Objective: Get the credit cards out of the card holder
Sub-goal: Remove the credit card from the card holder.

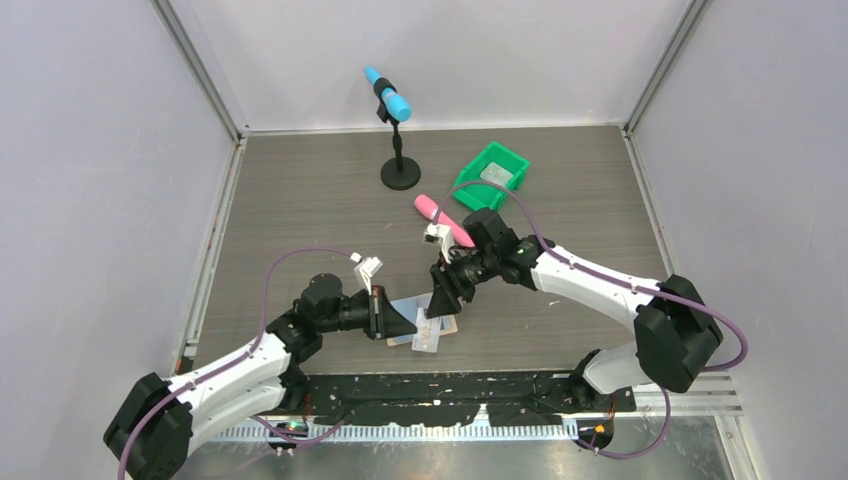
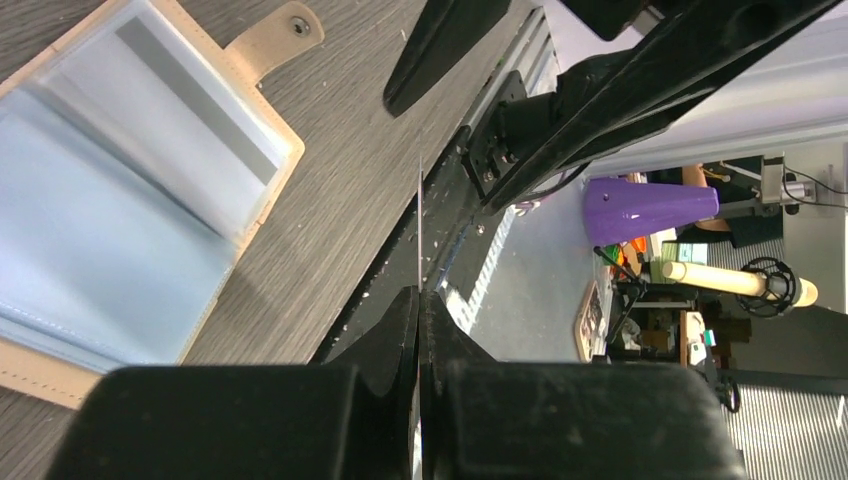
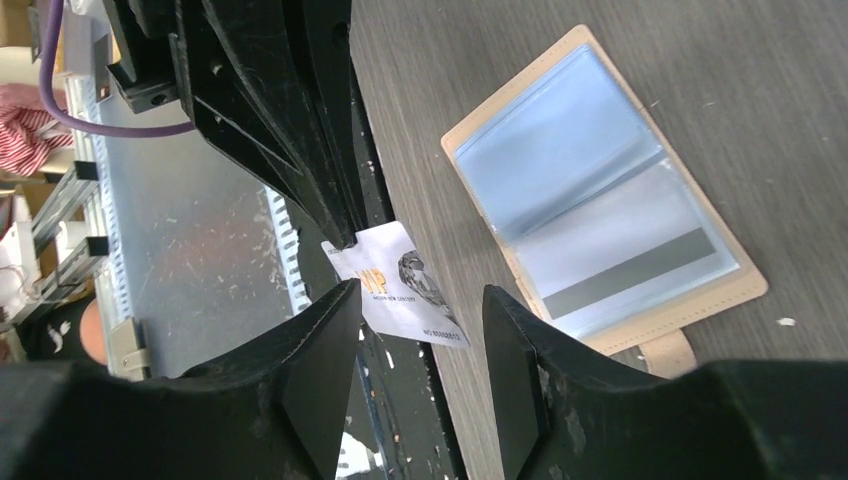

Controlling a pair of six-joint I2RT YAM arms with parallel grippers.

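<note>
The card holder [image 3: 600,190] lies spread flat on the table [image 1: 300,200], close to the near edge and about midway between the two arms. Its clear plastic sleeves face up and its snap tab sticks out on one side.

The left gripper [image 2: 420,295] has its fingers pressed together on a white card [image 3: 400,285] with dark printing. It grips the card by one corner and holds it clear of the holder, above the near edge of the table. From the left wrist the card shows only as a thin line, edge-on.

The right gripper [image 3: 422,295] has its fingers spread wide and holds nothing. It faces the left gripper, and the white card sits in the gap between its fingertips as seen from its own wrist. I cannot tell whether either finger touches the card.

A second card [image 3: 630,270], pale grey with a dark stripe, sits inside one sleeve of the holder.

Further back on the right stands a green bin [image 1: 505,155]. A pink object [image 1: 440,215] lies between the bin and the right arm. A blue microphone [image 1: 388,95] stands on its stand at the far middle.
</note>
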